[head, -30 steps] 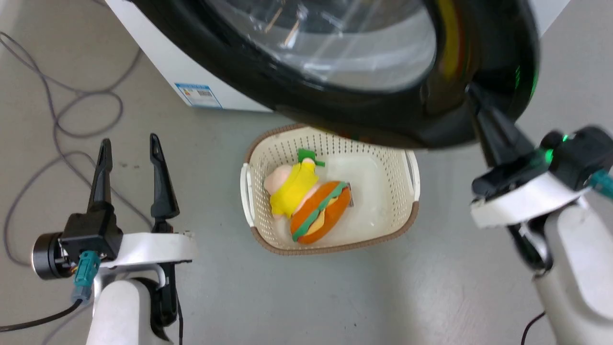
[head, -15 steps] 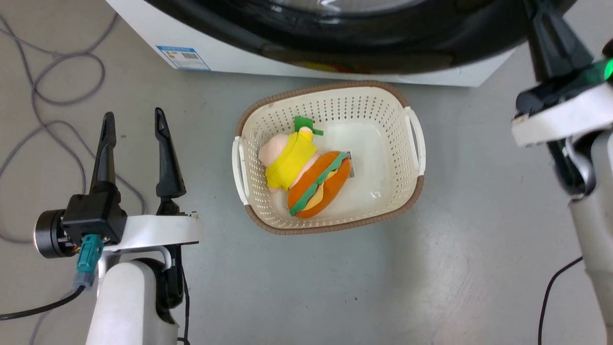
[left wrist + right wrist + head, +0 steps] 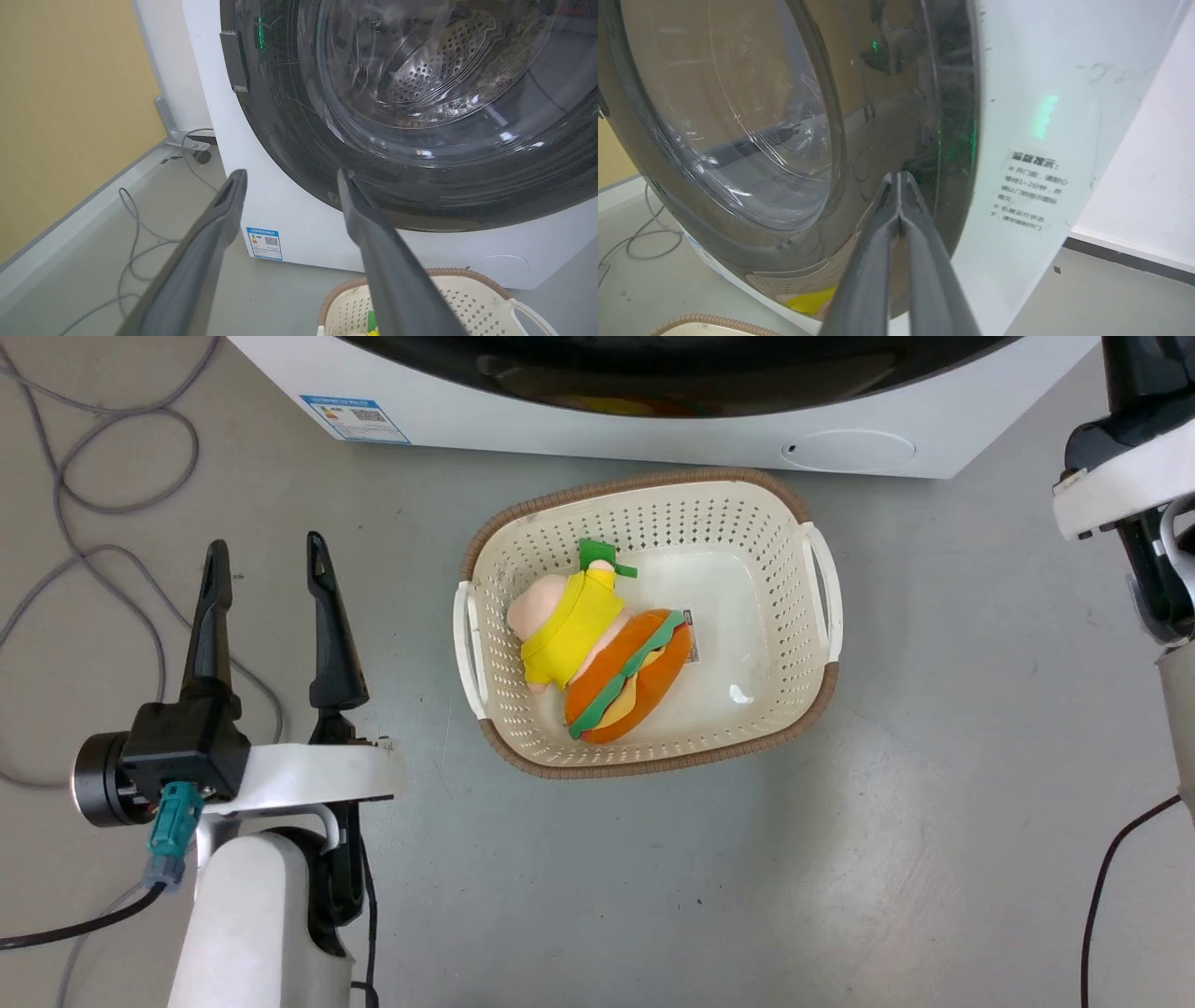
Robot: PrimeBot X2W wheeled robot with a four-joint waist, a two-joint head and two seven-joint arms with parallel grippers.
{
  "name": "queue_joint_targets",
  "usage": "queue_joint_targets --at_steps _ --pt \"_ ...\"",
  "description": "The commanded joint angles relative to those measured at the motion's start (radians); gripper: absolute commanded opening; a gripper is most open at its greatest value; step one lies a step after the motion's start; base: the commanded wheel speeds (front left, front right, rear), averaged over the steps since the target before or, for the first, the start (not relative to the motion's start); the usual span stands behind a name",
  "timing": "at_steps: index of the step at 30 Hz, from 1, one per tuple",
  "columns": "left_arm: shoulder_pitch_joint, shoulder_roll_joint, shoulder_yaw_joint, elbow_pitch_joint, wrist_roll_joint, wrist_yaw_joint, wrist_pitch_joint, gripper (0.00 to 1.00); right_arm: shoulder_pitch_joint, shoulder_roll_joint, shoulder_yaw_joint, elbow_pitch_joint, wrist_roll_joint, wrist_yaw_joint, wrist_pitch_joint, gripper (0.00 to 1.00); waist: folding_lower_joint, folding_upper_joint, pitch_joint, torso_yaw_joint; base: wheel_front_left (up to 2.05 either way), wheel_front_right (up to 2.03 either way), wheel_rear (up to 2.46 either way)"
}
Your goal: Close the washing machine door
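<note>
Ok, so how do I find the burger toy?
Look on the floor in front of the big white washing machine for the cream basket full of little holes. Inside it the burger lies against a doll. The burger is orange with a green stripe, while the doll wears a yellow top.

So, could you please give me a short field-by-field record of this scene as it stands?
Door: round glossy black washing machine door with clear glass centre, flush against the white front-loading washing machine; appears shut.
Left end effector: open, empty, above the grey floor.
Right end effector: fingers together, tips at the door's black rim.
Basket: cream perforated plastic basket before the machine, holding an orange burger plush and a yellow-shirted plush.
</note>
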Motion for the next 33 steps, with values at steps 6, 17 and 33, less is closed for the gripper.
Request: queue_joint_targets --at_steps 6,17,33 --pt "-0.010 0.001 -0.002 0.003 -0.007 0.016 -0.005 1.00 -0.001 0.027 -0.047 -0.005 -0.043 -0.002 -0.005 0.00 -0.0001 0.0000 -0.014 -0.003 0.00 0.00 0.00" --pt "0.040 0.001 0.006 0.025 0.009 0.017 -0.005 1.00 0.221 0.047 -0.122 -0.222 -0.056 -0.002 -0.005 0.00 -0.0001 0.0000 -0.143 -0.033 0.00 0.00 0.00" --pt "0.169 0.000 0.018 0.065 0.055 0.017 -0.005 1.00 0.606 0.218 -0.232 -0.407 -0.178 -0.002 -0.005 1.00 -0.0001 0.0000 -0.371 -0.109 0.00 0.00 0.00"
